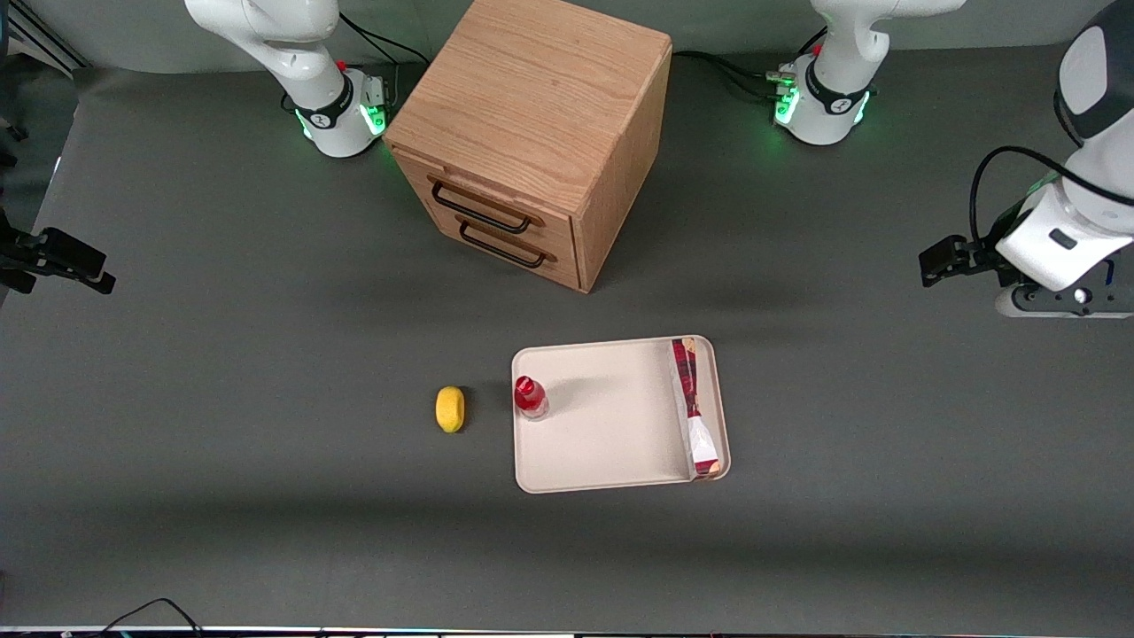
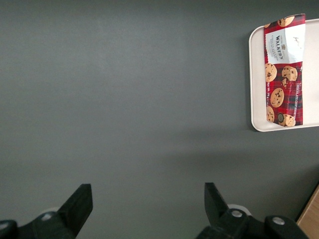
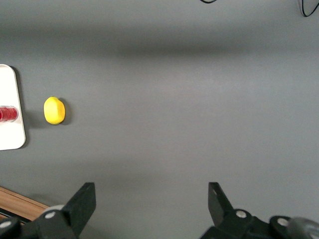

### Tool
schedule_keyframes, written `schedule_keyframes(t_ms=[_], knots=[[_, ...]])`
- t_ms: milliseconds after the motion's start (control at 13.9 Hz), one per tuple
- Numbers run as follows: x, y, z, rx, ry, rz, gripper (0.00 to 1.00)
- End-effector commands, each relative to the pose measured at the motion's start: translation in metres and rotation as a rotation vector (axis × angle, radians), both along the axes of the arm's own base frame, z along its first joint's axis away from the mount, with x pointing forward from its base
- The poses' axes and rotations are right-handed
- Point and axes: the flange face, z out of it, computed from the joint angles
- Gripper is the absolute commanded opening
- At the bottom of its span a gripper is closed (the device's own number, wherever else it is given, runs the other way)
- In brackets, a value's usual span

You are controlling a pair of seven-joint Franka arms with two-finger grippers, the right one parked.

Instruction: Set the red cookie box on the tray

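Observation:
The red cookie box (image 1: 694, 408) lies in the tray (image 1: 611, 425), along the rim at the working arm's end, its white label patch nearer the front camera. The left wrist view shows its cookie-printed face (image 2: 283, 69) on the cream tray (image 2: 255, 74). My left gripper (image 1: 941, 261) hangs above bare table toward the working arm's end, well apart from the tray. It is open (image 2: 148, 191), with only grey table between its fingers.
A small red-capped bottle (image 1: 530, 396) stands on the tray by the rim toward the parked arm. A yellow lemon (image 1: 450, 408) lies on the table beside that rim. A wooden drawer cabinet (image 1: 532, 133) stands farther from the front camera than the tray.

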Motion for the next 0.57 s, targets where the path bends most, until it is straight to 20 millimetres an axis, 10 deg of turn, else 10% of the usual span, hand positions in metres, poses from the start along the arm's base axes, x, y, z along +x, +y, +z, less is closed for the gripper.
schedule_keyframes(t_ms=[0, 503], knots=[[-0.003, -0.001, 0.024, -0.010, -0.034, -0.023, 1.00], [0.003, -0.001, 0.048, -0.004, -0.054, -0.026, 1.00]])
